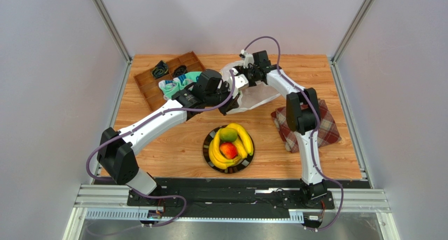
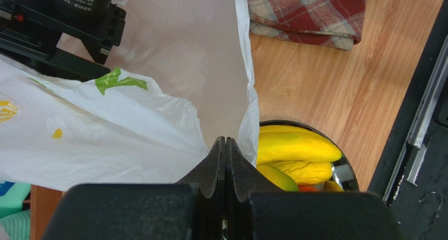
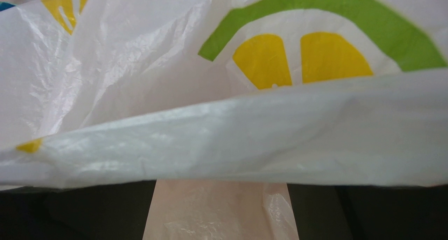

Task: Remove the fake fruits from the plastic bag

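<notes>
Between our two pincers hangs one thin, white, translucent plastic bag [image 1: 257,95] printed with yellow-and-green fruit slices, over the far middle of the wooden table [image 1: 173,145]. Our left pincer [image 2: 225,144] has its black fingers pressed flat together, with the film of the bag's rim pinched at their tips. Our right pincer [image 1: 240,85] meets the bag just beyond the left one. Its wrist view is filled with bag film. The dark finger bodies at the bottom stand apart with pale film between them, and the tips are hidden behind a fold.

Nearer the arm bases than the left pincer, close to the bag but apart from it, sits one round black plate [image 1: 206,145]. On it we count one green round glossy fruit [image 1: 227,134], one red apple-like fruit [image 1: 228,150] and yellow plastic bananas [image 1: 243,140]. We see at least three banana curves, but they overlap too much for a firm number.

To the right of the right pincer, under that arm's elbow, lies one folded red plaid cloth [image 1: 328,129]. To the left of the left pincer stands one brown wooden compartment tray [image 1: 150,87]. Two far compartments each hold a coil of black cable [image 1: 160,70]. One teal-and-white cloth [image 1: 176,85] lies at the tray's end nearest the pincer, partly covered by the left wrist.
</notes>
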Motion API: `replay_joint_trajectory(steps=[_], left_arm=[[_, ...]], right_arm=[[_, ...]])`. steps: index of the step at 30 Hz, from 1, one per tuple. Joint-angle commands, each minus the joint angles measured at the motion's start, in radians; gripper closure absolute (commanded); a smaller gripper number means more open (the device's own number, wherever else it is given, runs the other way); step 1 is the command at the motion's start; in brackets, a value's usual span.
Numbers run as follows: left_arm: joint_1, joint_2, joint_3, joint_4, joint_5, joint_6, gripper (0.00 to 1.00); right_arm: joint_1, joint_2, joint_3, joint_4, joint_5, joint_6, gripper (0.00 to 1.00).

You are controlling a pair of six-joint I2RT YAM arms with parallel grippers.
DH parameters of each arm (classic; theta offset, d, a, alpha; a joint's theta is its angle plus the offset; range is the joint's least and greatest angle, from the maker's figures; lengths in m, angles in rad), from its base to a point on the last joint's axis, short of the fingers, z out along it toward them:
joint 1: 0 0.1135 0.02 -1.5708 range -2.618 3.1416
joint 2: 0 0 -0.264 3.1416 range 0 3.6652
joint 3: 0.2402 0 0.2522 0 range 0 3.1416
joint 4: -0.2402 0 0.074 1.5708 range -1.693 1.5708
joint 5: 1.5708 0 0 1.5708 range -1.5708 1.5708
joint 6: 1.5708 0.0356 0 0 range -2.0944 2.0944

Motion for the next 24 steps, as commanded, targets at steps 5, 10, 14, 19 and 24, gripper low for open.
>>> replay_joint_trajectory(steps=[5,10,14,19,24], left_arm=[[-0.007,0.001,0.026,0.014,0.052,-0.005,1.0],[-0.012,0.06,0.117,0.022,0.119,-0.014,1.0],[-0.022,0.126,0.206,-0.014,0.197,-0.014,1.0],[-0.035,0.076,0.218,-0.021,0.266,-0.003,1.0],[-0.035,-0.077,0.074,-0.024,0.195,0.058,1.0]], right_arm=[[-0.005,0.037,0.058,0.052,-0.119,0.044,0.16],[-0.005,0.033,0.046,0.046,-0.127,0.05,0.16],[-0.011,0.007,0.013,0.048,-0.121,0.059,0.13],[-0.012,-0.091,-0.094,0.055,-0.144,0.075,0.11],[0.009,-0.179,-0.214,0.068,-0.17,0.127,0.06]])
